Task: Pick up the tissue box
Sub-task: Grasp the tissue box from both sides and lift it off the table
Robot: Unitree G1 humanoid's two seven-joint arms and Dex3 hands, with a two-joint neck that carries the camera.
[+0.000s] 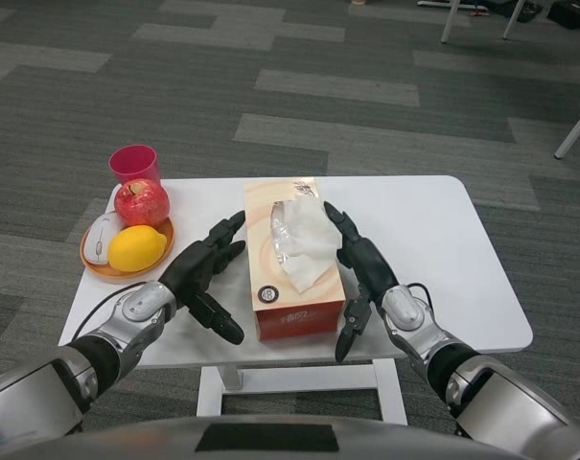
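Lying between robot hands (208, 273) (359, 264): tissue box (291, 264)

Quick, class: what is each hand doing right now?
Left hand: open, beside the tissue box, holding nothing.
Right hand: open, at the box's other side, holding nothing.

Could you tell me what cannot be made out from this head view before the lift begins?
- Whether the left hand and right hand actually touch the tissue box: the box's sides are hidden from above.
- The print on the box's round label: too small.
- The computer mouse on the plate: partly hidden by the lemon.
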